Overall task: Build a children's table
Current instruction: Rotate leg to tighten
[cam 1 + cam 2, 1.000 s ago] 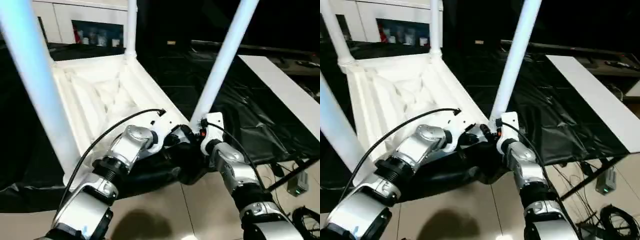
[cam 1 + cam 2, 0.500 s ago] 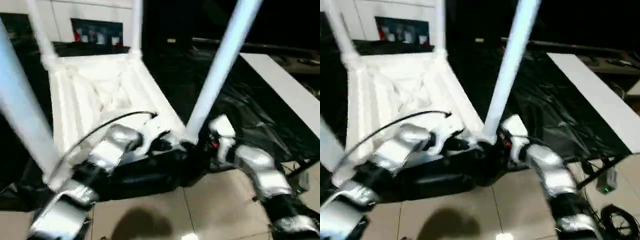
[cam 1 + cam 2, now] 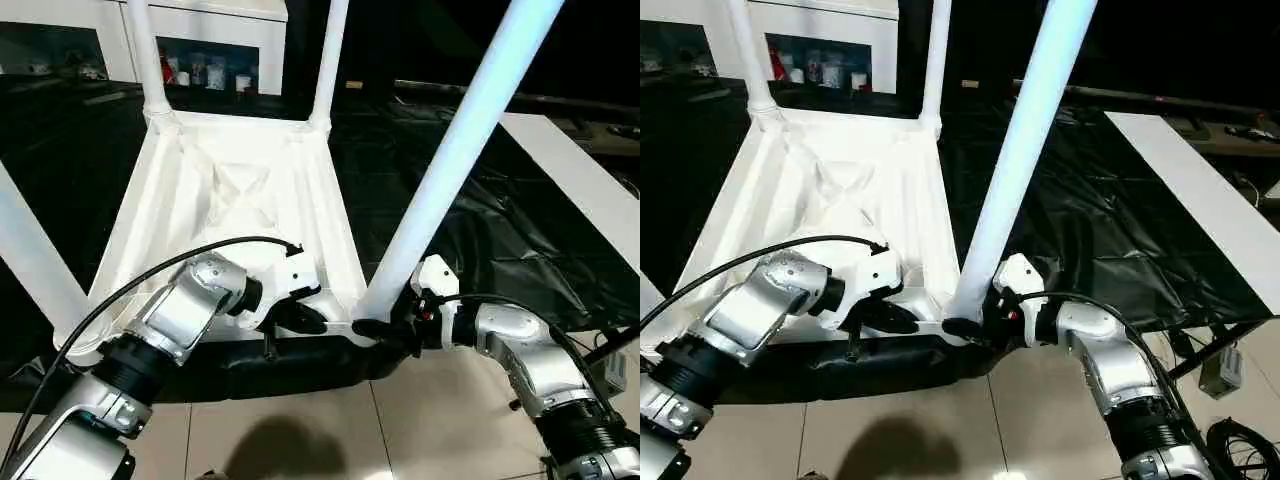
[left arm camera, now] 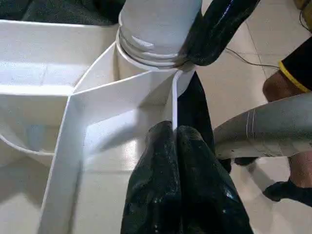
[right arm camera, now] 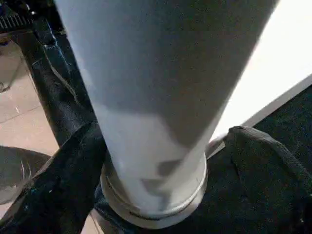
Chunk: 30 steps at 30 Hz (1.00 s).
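Observation:
The children's table [image 3: 240,190] lies upside down on the black-sheeted work table, its ribbed white underside up and four tube legs standing in the corner sockets. The near right leg [image 3: 450,160] rises pale blue. My left gripper [image 3: 300,320] is shut on the thin rim wall beside that leg's socket; the left wrist view has both fingers [image 4: 161,161] pinched on the wall's edge. My right gripper [image 3: 385,335] is open at the foot of that leg. In the right wrist view its fingers [image 5: 63,190] stand on either side of the leg [image 5: 156,97] above its socket collar.
The table's near edge lies along the work table's front edge, with tiled floor [image 3: 330,430] below. A long white board [image 3: 580,180] lies on the black sheet [image 3: 480,240] at the right. A white glass-door cabinet [image 3: 215,40] stands at the back. Cables hang at the lower right.
The children's table has turned, its far end swinging to the right. My right gripper's fingers have spread wider around the foot of the near right leg. My left gripper keeps its pinch on the rim.

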{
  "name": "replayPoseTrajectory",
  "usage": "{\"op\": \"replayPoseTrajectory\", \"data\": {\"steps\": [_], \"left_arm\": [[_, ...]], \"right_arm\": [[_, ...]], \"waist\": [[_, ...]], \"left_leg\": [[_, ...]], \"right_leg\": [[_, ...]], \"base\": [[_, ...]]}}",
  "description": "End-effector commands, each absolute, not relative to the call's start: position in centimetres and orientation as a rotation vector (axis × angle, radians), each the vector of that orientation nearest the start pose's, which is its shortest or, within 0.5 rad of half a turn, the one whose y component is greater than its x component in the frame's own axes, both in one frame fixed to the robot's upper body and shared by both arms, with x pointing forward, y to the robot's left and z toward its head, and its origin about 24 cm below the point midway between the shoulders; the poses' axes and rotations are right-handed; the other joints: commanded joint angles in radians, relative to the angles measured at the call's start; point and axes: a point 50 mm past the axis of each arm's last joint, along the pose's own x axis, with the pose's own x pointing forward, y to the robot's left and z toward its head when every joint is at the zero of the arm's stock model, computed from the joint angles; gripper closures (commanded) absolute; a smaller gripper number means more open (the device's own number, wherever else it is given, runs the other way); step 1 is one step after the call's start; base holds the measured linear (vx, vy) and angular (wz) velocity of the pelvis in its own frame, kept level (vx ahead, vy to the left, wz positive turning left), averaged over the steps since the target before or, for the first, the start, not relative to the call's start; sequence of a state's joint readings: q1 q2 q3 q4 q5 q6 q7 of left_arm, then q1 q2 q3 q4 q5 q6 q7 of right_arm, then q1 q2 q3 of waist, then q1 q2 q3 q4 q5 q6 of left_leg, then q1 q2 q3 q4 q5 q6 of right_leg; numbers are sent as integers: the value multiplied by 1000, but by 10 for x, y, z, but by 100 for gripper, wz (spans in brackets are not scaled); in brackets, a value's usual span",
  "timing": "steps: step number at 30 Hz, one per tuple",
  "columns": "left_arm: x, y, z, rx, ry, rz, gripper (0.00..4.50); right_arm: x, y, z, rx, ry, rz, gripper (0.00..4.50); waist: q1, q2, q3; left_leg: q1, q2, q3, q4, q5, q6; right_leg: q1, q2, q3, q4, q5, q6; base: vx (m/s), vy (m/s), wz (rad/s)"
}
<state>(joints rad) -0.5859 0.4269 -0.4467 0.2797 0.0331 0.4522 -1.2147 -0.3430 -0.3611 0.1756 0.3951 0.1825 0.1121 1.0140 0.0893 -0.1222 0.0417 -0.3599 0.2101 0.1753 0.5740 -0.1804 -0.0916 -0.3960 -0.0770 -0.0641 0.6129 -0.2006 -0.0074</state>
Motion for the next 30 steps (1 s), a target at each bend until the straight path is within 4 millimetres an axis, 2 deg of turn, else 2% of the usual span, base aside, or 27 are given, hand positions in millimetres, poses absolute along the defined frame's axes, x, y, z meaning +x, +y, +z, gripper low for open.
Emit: {"op": "replayPoseTrajectory", "data": {"steps": [1, 6, 15, 17, 19, 21, 24, 27, 28, 29, 30], "left_arm": [[292, 105, 56, 482, 664, -1428, 450], [292, 107, 56, 480, 668, -1417, 450], [291, 107, 55, 467, 674, -1399, 450], [295, 102, 54, 434, 650, -1355, 450], [301, 94, 54, 393, 614, -1300, 450], [307, 84, 53, 340, 584, -1244, 450], [314, 70, 49, 297, 565, -1176, 450], [322, 56, 45, 292, 556, -1081, 450], [324, 53, 45, 297, 554, -1053, 450], [328, 48, 44, 290, 552, -1014, 450], [331, 44, 42, 296, 551, -973, 450]], "right_arm": [[288, -149, 36, -125, 313, 1115, 81], [287, -149, 34, -113, 325, 1122, 119], [286, -147, 30, -83, 339, 1103, 182], [294, -147, 27, -42, 327, 991, 188], [305, -148, 25, 45, 321, 830, 189], [312, -148, 21, 81, 324, 715, 190], [319, -147, 18, 87, 322, 607, 191], [327, -142, 16, 56, 329, 486, 191], [330, -141, 15, 50, 330, 453, 191], [333, -137, 15, 60, 334, 413, 191], [337, -132, 15, 62, 336, 366, 191]], "waist": [[-5, 8, -50], [-6, 6, -52], [-7, 4, -52], [-8, 5, -51], [-13, 4, -47], [-23, 2, -49], [-32, 0, -51], [-30, -2, -52], [-31, -1, -49], [-32, -2, -52], [-32, 3, -54]], "left_leg": [[9, 28, 1, -62, -139, 20], [8, 27, 2, -59, -110, 32], [8, 27, 1, -59, -118, 26], [9, 27, 2, -59, -125, 22], [9, 25, 2, -63, -175, 1], [6, 25, -4, -65, -218, -27], [4, 24, -5, -62, -224, -29], [3, 21, -3, -60, -198, -15], [6, 21, -2, -60, -209, -15], [5, 19, -2, -59, -206, -16], [3, 18, -3, -58, -188, -15]], "right_leg": [[45, -60, 47, -63, -124, -189], [47, -58, 45, -58, -83, -199], [47, -58, 46, -60, -111, -191], [44, -59, 46, -61, -117, -193], [38, -60, 46, -70, -201, -182], [39, -62, 43, -78, -289, -152], [37, -62, 44, -81, -287, -144], [38, -61, 46, -81, -267, -136], [32, -60, 45, -84, -282, -133], [35, -59, 45, -84, -286, -130], [35, -59, 45, -81, -262, -127]], "base": [[0, 0, 0], [0, 0, 0], [0, 0, 0], [0, 0, 0], [0, 0, 0], [0, 0, 0], [0, 0, 0], [0, 0, 0], [0, 0, 0], [0, 0, 0], [0, 0, 0]]}}
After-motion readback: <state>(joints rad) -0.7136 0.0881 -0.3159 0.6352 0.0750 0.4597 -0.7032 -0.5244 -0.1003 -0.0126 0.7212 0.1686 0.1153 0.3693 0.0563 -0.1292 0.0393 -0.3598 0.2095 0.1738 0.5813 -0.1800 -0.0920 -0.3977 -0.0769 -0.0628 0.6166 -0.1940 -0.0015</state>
